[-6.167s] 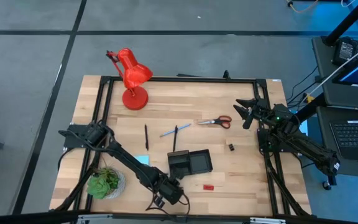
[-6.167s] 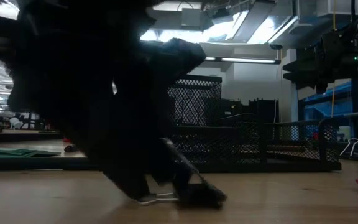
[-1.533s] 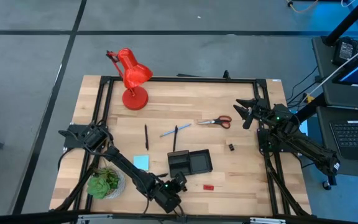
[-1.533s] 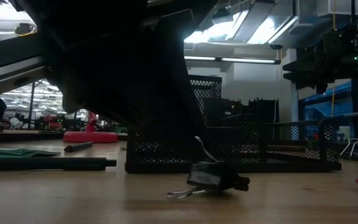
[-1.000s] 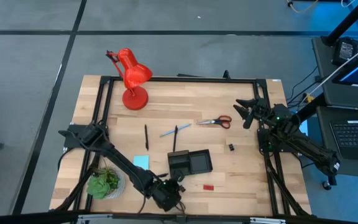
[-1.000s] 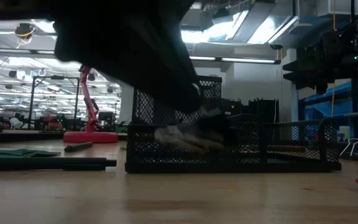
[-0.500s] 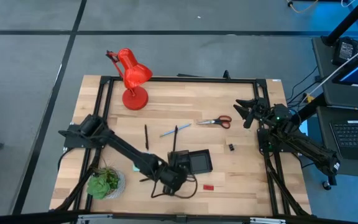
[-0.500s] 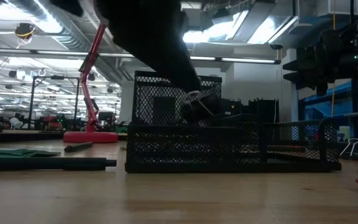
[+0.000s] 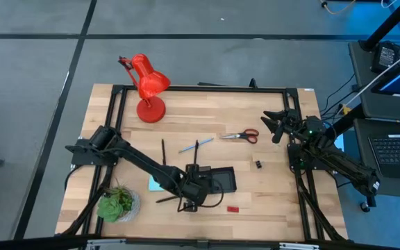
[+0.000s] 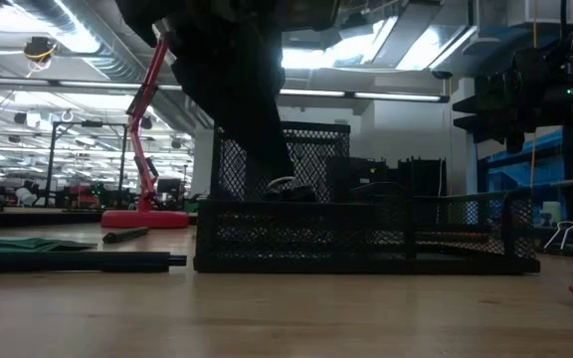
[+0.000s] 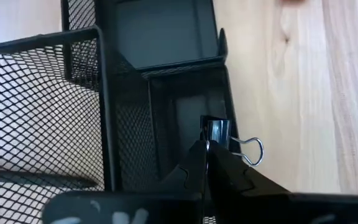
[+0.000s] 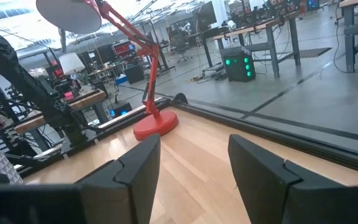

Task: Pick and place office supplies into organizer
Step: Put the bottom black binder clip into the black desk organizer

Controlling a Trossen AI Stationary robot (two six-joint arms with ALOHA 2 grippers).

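Currently the left pincer [image 11: 207,146] is clamped on a black binder clip [image 11: 217,132], held over the organizer [image 9: 214,180] at lower centre of the high view. The clip is light, rigid and springy; its body gives the securest hold, since the wire loops pivot. Half a second earlier it hung higher above the mesh. The right pincer [image 12: 191,168] waits apart at right.

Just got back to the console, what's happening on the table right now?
The left hand is shut on a black binder clip and holds it over the black mesh organizer, at its left compartment, not yet released. The right hand waits open near the table's right edge, holding nothing. Scissors, pens and a small red piece lie on the wood.
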